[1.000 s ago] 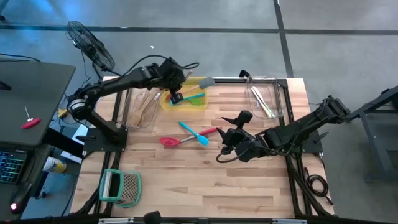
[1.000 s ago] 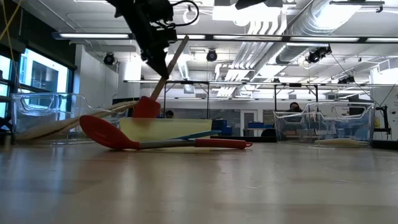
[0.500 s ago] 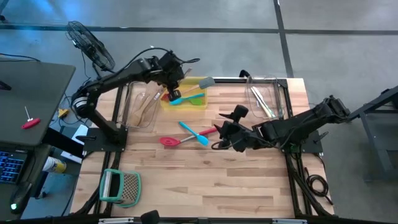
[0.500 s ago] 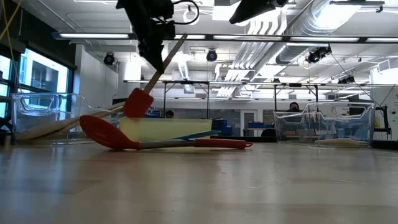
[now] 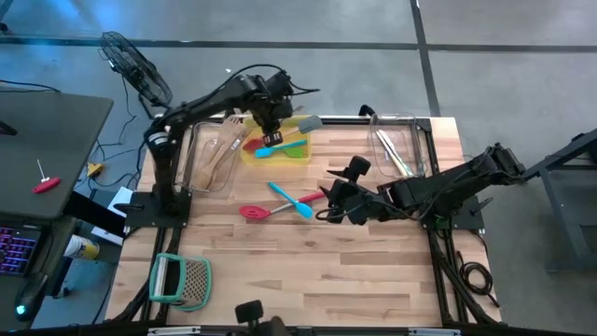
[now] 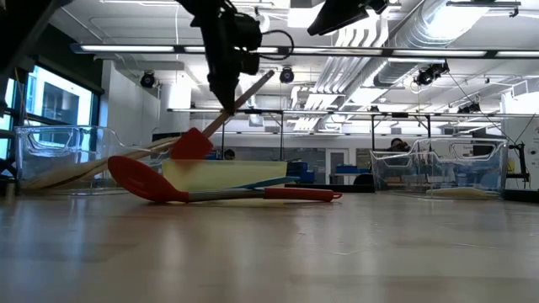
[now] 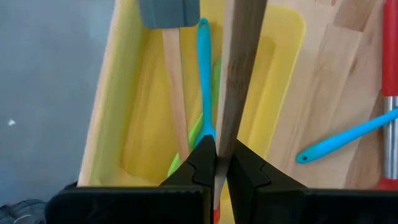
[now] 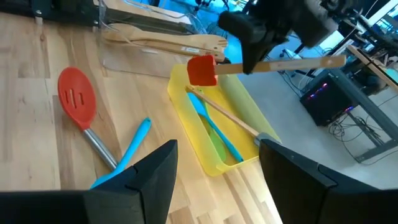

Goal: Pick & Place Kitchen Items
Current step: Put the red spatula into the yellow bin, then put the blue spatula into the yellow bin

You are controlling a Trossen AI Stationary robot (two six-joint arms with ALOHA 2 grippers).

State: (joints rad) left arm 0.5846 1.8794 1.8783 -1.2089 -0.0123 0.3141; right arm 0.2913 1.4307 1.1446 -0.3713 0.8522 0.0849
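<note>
- The left gripper point(image 5: 271, 119) is now hanging over the yellow tray point(image 5: 297, 153) at the back of the table point(image 5: 373, 271), having barely shifted over the past second; its jaws are clamped tight on the wooden handle of a red spatula point(image 6: 195, 143).
- The spatula is tilting, red blade low and just above the tray, handle angling up through the fingers; it is sitting lower than half a second ago.
- Inside the tray a grey-headed spatula point(image 7: 171, 12), a blue utensil point(image 7: 204, 74) and a green one are already lying, so this looks like a drop-off nearly due.
- The right gripper point(image 5: 338, 203) is reaching in from the right, now holding still, jaws about half open and empty.
- Left to sort on the boards: a red slotted spoon point(image 5: 254, 212) and a blue spatula point(image 5: 289, 200), lying crossed beside that gripper.
</note>
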